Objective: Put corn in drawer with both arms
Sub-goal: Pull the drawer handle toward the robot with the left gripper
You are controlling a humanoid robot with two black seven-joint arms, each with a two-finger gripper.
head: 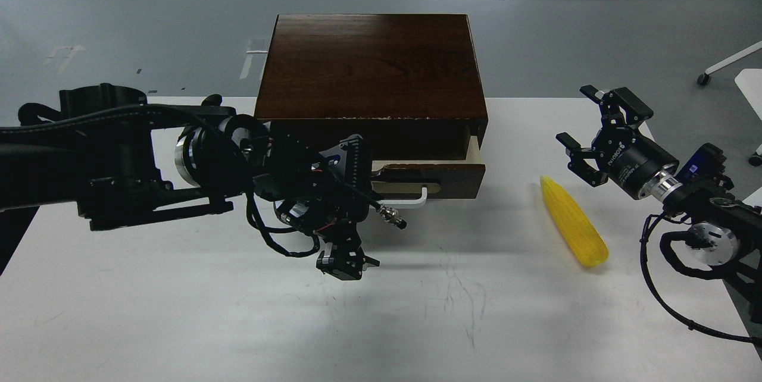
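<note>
The dark brown wooden box (369, 66) stands at the back middle of the white table (178, 310). Its drawer (455, 177) is slid out a little, with a strip of pale wood showing at its right end. My left gripper (370, 191) is at the left end of the white bar handle (411, 200) and hides that end; its fingers are open. The yellow corn (574, 230) lies on the table to the right of the box. My right gripper (586, 132) is open and empty, just above and beyond the corn's tip.
A loose cable with a metal plug (393, 218) hangs off my left wrist in front of the drawer. The table's right edge is close behind my right arm. White furniture legs (729, 60) stand on the grey floor at the right.
</note>
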